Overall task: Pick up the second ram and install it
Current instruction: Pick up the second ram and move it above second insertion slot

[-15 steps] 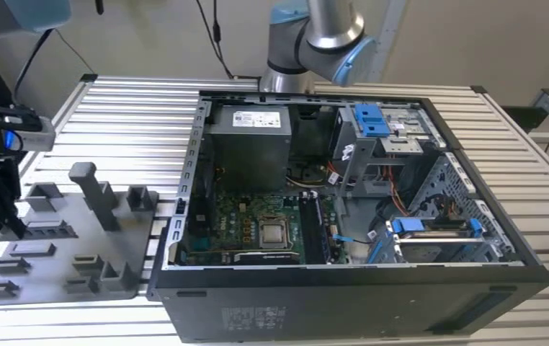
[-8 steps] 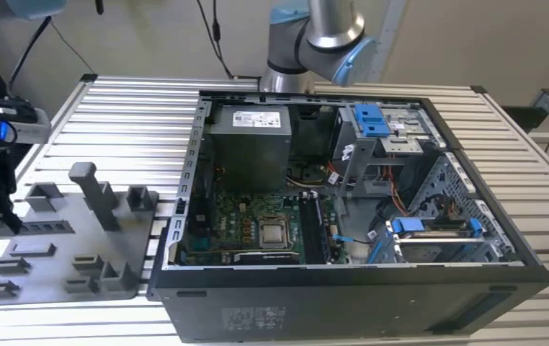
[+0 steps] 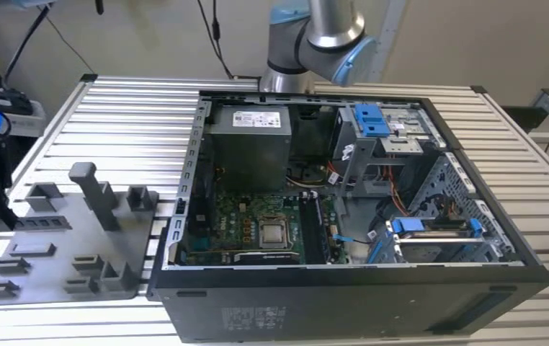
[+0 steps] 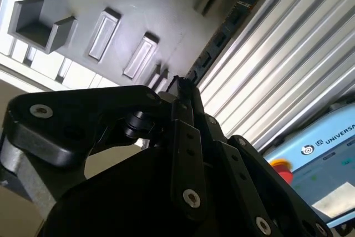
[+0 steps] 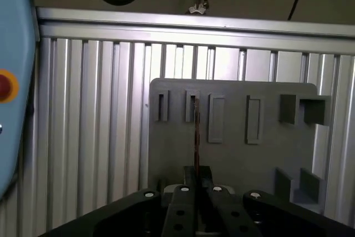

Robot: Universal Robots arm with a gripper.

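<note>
Step in hand: the pick-up. In the first wrist view the black two-fingered hand (image 5: pixel 196 174) has its fingers together, apparently clamped on the near end of the second ram (image 5: pixel 195 131), a long, narrow dark board with black chips, seen edge-on.

The ram stands over a narrow slot of the grey plastic fixture plate (image 5: pixel 233 159) on the slatted aluminium bench (image 5: pixel 89 109). It has cleared the slot.

The open black computer case (image 3: pixel 351 288) with its green motherboard (image 3: pixel 246 216) sits well apart, toward the exterior view's right.

Judgement: keep the grip centred and the board upright.

Writing: print on the light-blue pendant (image 5: pixel 14 81) and on the white label (image 3: pixel 260 117) in the case, not transcribed.
</note>
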